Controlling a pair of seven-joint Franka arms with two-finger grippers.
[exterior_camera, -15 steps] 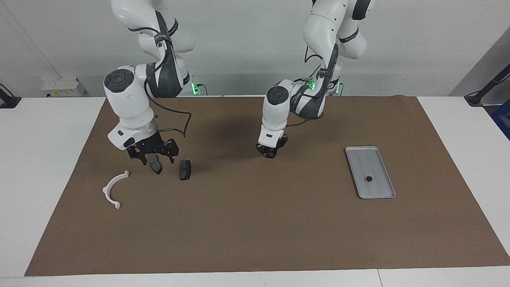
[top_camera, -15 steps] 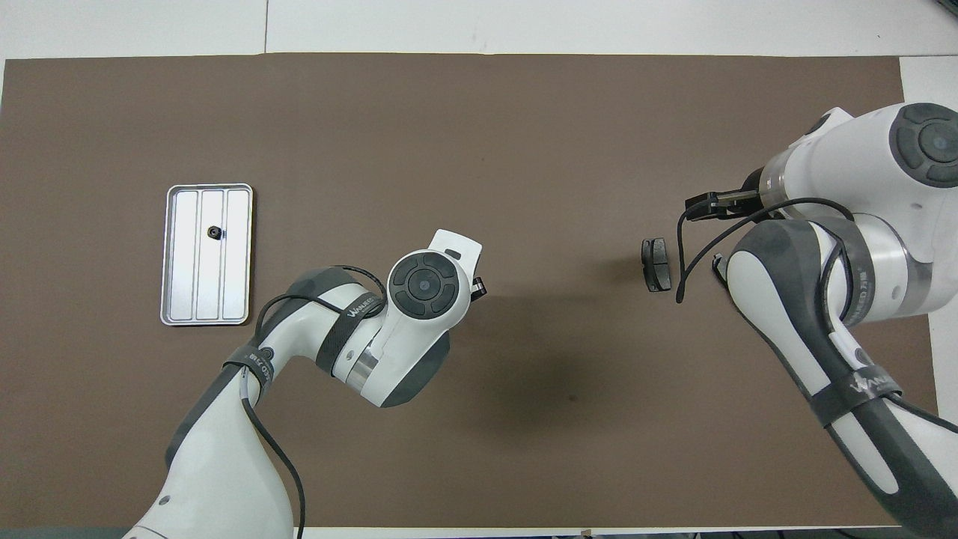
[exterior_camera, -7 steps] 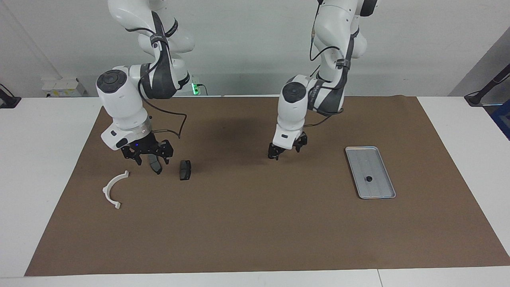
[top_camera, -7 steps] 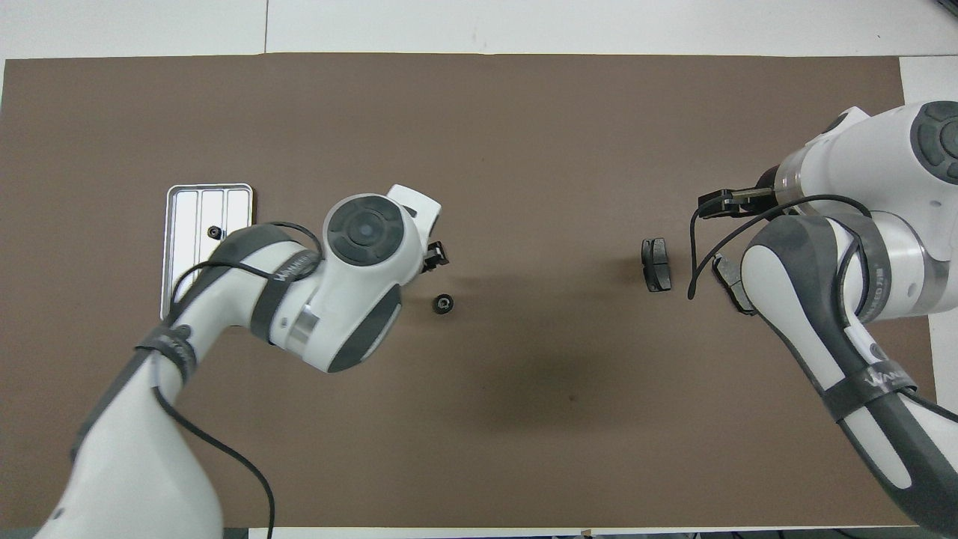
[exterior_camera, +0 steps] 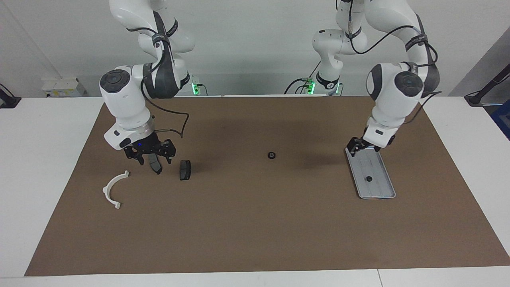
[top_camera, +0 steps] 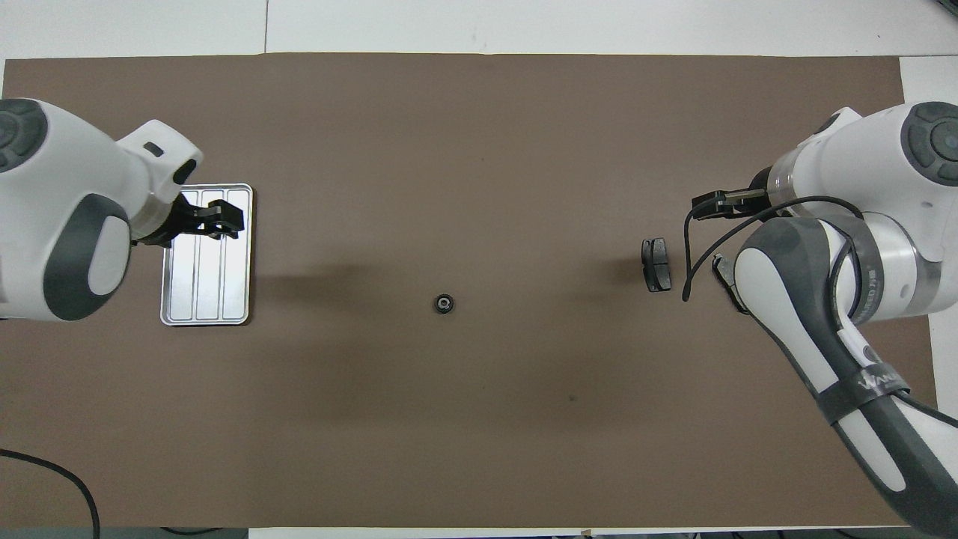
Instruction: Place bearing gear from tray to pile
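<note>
The silver tray (exterior_camera: pixel 380 190) lies toward the left arm's end of the mat and also shows in the overhead view (top_camera: pixel 202 288). One small black bearing gear (exterior_camera: pixel 369 179) sits on it. A second gear (exterior_camera: pixel 271 155) lies on the bare mat in the middle (top_camera: pixel 444 303). My left gripper (exterior_camera: pixel 357 148) is open and empty over the tray's end farther from the robots. The pile holds a white half-ring bracket (exterior_camera: pixel 112 188) and two dark pads (exterior_camera: pixel 185 170) (exterior_camera: pixel 155 165). My right gripper (exterior_camera: pixel 153 160) hovers open beside the pads, farther from the robots.
A brown mat (exterior_camera: pixel 255 223) covers the white table. In the overhead view the right arm hides the bracket and the left gripper hides the gear on the tray.
My left arm swung from the middle of the mat to the tray, leaving a gear on the mat. My right gripper shifted only slightly over the pile.
</note>
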